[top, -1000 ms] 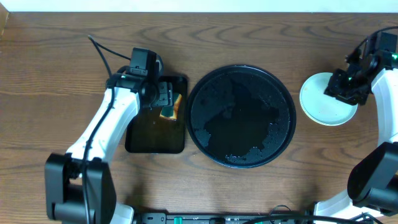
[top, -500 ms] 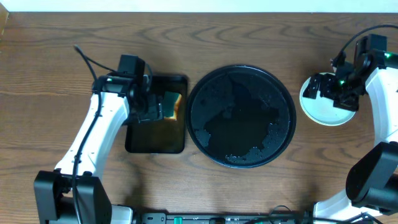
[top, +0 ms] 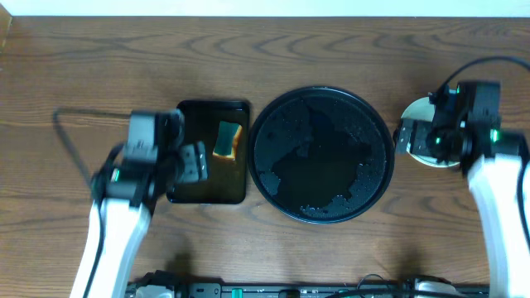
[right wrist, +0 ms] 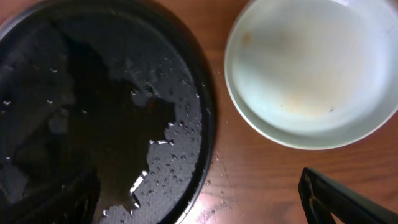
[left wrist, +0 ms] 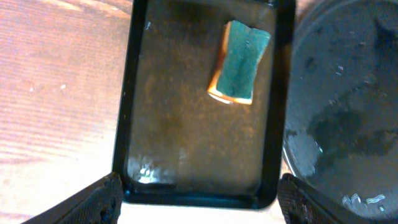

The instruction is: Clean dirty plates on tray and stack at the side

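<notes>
The round black tray (top: 321,155) lies mid-table, wet and with no plate on it; its beaded surface (right wrist: 93,112) fills the left of the right wrist view. The pale plates (right wrist: 314,68) sit stacked on the wood to its right, partly covered by my right arm in the overhead view (top: 416,112). My right gripper (top: 401,139) hangs open between tray rim and stack, holding nothing (right wrist: 199,205). My left gripper (top: 195,162) is open and empty over the near end of the small rectangular tray (left wrist: 200,208).
A green and yellow sponge (top: 227,139) lies in the rectangular black tray (top: 178,186) left of the round tray; it shows at the far end in the left wrist view (left wrist: 239,61). Bare wooden table (top: 66,83) surrounds both trays.
My right gripper opened, let go of the plate and shifted left off the stack. My left arm drew back from the sponge toward the front left.
</notes>
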`<control>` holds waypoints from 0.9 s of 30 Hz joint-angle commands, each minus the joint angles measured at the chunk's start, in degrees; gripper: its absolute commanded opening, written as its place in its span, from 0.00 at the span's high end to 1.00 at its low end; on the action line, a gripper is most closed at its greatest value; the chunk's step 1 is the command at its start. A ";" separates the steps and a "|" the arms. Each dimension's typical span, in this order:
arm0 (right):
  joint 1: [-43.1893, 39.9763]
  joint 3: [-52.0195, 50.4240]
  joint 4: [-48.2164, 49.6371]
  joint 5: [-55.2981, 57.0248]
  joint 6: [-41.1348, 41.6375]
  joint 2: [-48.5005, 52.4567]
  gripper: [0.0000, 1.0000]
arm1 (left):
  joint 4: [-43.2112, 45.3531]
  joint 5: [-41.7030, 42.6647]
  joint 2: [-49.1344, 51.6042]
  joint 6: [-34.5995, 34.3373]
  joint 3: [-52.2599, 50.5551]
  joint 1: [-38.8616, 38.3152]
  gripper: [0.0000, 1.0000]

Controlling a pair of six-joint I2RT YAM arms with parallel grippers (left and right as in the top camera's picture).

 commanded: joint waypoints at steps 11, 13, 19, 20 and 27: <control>2.19 -10.54 -1.36 4.48 0.92 -23.76 0.01 | 2.43 -0.72 -23.19 1.38 -9.07 0.24 0.20; 2.19 -10.54 -2.36 4.48 0.94 -23.78 0.01 | 2.43 -0.72 -22.95 1.38 -9.07 0.24 0.20; 2.19 -10.54 -3.28 4.48 0.94 -23.56 0.01 | 2.43 -0.72 -22.34 1.38 -9.07 0.24 0.20; 2.19 -10.54 -3.28 4.48 0.94 -23.56 0.01 | 2.40 -0.72 -22.27 1.38 -9.07 0.24 0.19; 2.19 -10.54 -3.28 4.48 0.92 -23.56 0.01 | 2.40 -0.72 -22.25 1.38 -9.07 0.24 0.19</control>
